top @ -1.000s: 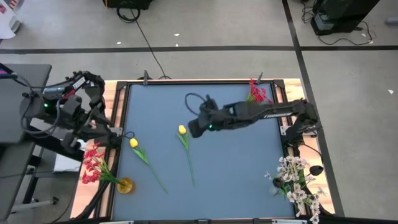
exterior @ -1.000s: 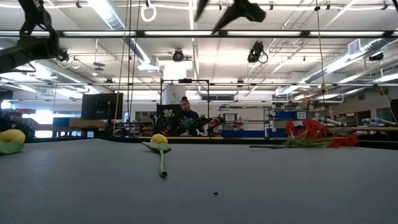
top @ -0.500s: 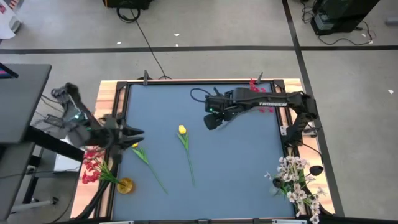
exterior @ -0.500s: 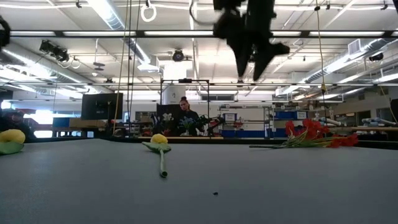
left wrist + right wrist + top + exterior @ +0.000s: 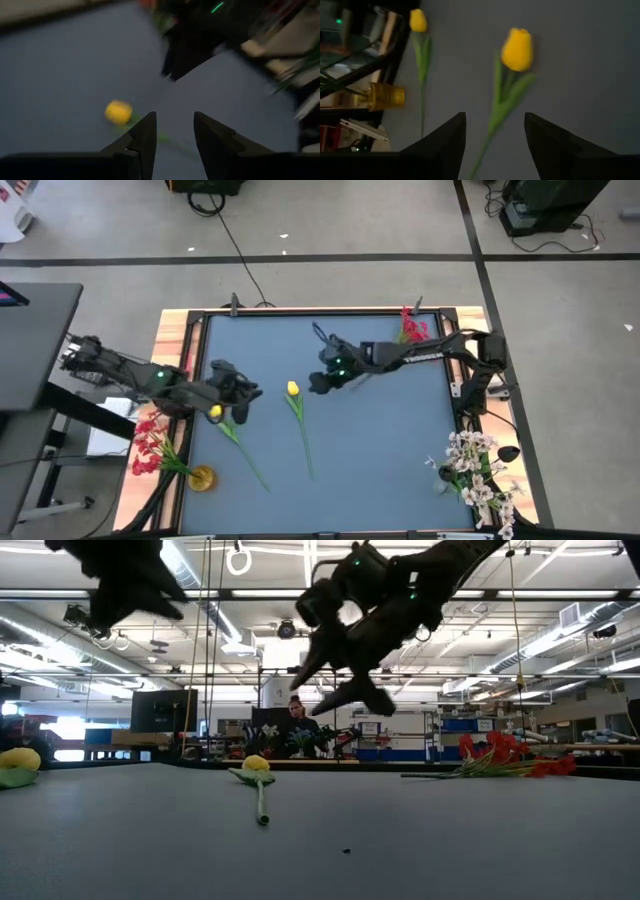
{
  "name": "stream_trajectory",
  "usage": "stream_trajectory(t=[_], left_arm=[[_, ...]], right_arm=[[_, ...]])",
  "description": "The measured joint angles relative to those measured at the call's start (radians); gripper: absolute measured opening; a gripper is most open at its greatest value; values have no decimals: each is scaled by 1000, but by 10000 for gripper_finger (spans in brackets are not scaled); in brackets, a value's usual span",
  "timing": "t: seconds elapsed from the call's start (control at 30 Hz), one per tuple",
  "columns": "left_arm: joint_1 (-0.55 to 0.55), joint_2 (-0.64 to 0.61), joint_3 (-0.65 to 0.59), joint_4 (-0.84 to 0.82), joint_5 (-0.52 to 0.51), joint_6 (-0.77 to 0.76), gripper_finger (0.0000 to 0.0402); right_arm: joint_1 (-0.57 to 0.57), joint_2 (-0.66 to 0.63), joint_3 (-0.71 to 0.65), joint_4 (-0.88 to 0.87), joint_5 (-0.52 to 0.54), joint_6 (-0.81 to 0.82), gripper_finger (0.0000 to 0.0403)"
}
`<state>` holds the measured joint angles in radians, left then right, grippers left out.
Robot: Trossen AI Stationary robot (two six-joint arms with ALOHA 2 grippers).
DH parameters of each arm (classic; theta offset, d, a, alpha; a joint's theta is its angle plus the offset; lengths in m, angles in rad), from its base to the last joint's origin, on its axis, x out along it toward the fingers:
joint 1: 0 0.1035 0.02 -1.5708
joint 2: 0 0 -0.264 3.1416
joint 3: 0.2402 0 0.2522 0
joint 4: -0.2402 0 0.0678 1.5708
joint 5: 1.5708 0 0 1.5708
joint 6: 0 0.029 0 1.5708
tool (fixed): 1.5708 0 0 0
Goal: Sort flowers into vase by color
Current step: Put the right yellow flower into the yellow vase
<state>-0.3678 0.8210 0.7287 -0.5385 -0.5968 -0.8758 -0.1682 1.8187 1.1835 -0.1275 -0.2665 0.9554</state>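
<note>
High view: a blue-grey table with two yellow tulips lying flat on it, one near the middle, the other toward the left edge. A small amber vase at the near left corner holds red flowers; white sprays stand at the near right corner, their container hidden. More red flowers lie at the far right. The left gripper hovers by the left tulip, fingers apart and grasping nothing; the right gripper hangs beside the middle tulip, half open

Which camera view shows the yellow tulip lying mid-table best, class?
The right wrist view: the mid-table yellow tulip fills it, bud, leaves and stalk clear. The high view shows it whole but small; the low view, end-on; the left wrist view, a blurred yellow bud only.
</note>
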Motion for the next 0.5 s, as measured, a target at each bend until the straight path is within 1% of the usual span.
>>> stream_trajectory(t=[0.03, 0.1, 0.23, 0.33, 0.43, 0.5], left_arm=[[16, 15, 0, -27, 27, -25, 135], [45, 41, 0, -72, 82, -63, 135], [94, 72, 0, -203, 187, -123, 141], [124, 77, 0, -284, 235, -152, 163], [152, 76, 0, -331, 272, -157, 193], [164, 76, 0, -373, 292, -157, 212]], right_arm=[[10, 19, 2, 37, 19, -4, 206], [31, 69, 23, 43, 60, -42, 200], [71, 171, 101, 42, 92, -129, 192], [97, 237, 168, 14, 122, -149, 191], [118, 287, 238, -44, 189, -176, 190], [124, 319, 288, -49, 238, -202, 190]])
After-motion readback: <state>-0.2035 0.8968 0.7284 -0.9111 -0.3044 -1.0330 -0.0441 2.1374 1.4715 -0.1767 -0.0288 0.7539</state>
